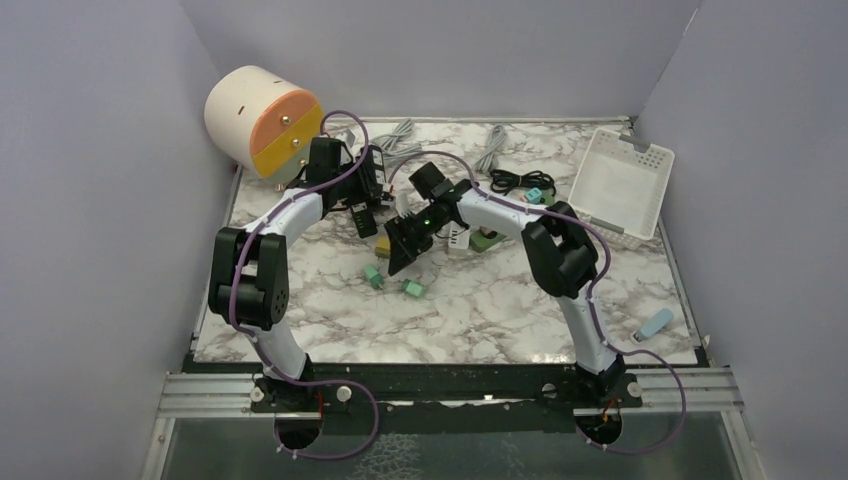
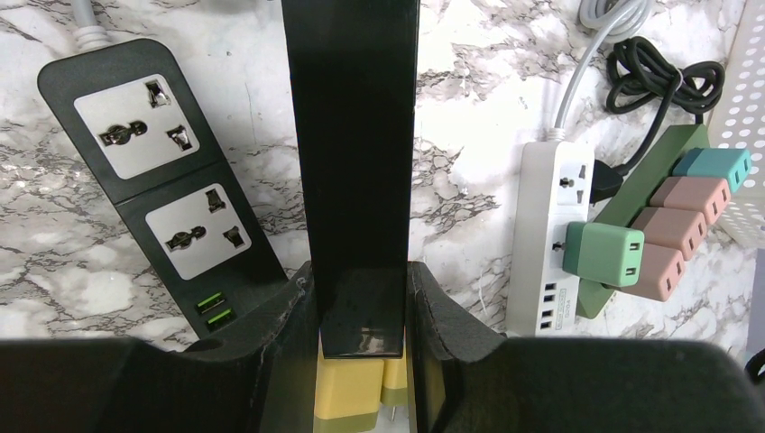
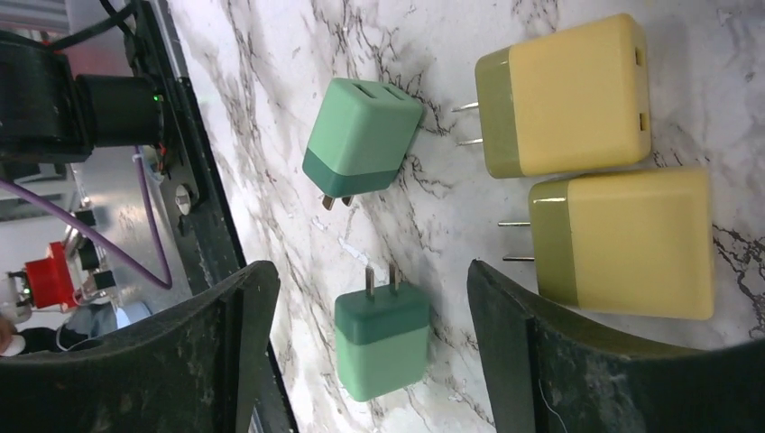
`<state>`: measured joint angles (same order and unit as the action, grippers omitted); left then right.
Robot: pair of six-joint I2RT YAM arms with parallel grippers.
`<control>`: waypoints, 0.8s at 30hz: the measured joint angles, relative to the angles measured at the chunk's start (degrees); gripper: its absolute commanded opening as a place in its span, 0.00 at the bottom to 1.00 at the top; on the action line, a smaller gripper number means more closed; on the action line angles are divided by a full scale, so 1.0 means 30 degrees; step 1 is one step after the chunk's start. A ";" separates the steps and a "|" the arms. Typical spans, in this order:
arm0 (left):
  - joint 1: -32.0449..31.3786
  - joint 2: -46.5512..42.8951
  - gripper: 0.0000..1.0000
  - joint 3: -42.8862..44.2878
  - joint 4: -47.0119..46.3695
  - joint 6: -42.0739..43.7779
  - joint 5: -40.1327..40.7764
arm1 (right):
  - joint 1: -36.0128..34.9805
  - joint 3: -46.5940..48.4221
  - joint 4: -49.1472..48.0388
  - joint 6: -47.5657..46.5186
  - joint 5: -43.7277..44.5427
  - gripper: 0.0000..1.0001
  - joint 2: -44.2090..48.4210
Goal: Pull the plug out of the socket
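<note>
Clamps the left gripper (image 2: 361, 302) tight on a long black block (image 2: 352, 135), both fingers (image 2: 290, 320) flat against its sides, the block running straight up the middle of the left wrist view. Cannot tell from any view whether a plug sits in that block. Just under its near end: a bit of yellow casing (image 2: 347, 397) on the marble tabletop (image 2: 469, 108).

Left of the block, flat and sockets up: a black power strip (image 2: 162, 180). Right of it: a white power strip (image 2: 539, 244), with a mint-green plug (image 2: 603, 254) seated in the lower socket and a black plug (image 2: 607, 180) beside the empty upper one. Touching that strip, at a slant: an olive power strip (image 2: 672, 144) carrying three pink plugs (image 2: 690, 198) and a teal plug (image 2: 717, 167), all seated.

Holds the right gripper (image 3: 370, 280) spread wide and empty, low over the tabletop, straddling a green plug (image 3: 382, 343) lying loose, prongs bare, clear of both fingers. Farther out: a second green plug (image 3: 361, 135) and two yellow plugs (image 3: 564, 95) side by side, all unplugged.

From above: both grippers near each other at the far left-centre of the tabletop. At the far right, a white perforated basket (image 1: 622, 180); in the far left corner, a cream drum (image 1: 262, 120).
</note>
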<state>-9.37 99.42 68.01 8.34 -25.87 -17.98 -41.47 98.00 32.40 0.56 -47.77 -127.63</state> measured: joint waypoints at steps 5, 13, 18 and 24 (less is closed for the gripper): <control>0.0000 0.0000 0.00 -0.0007 0.0007 0.0022 -0.0007 | -0.0073 -0.0262 0.0138 -0.0066 0.1049 0.82 0.0277; 0.0087 -0.0007 0.00 -0.0087 -0.0022 0.0044 -0.0466 | 0.0160 -0.3249 -0.1209 0.0561 0.5901 1.00 0.5093; 0.0102 -0.0007 0.00 -0.0109 -0.0022 0.0095 -0.0954 | 0.0372 -0.6331 -0.4226 0.0991 1.0892 1.00 0.9850; 0.0102 0.0007 0.00 -0.0109 0.0000 0.0102 -0.1596 | 0.0809 -0.5442 -0.4306 0.1588 1.6706 0.96 1.0025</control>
<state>-9.06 99.44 67.68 8.34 -25.56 -22.76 -39.05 81.67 19.49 5.32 2.35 -97.56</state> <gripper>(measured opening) 0.344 0.990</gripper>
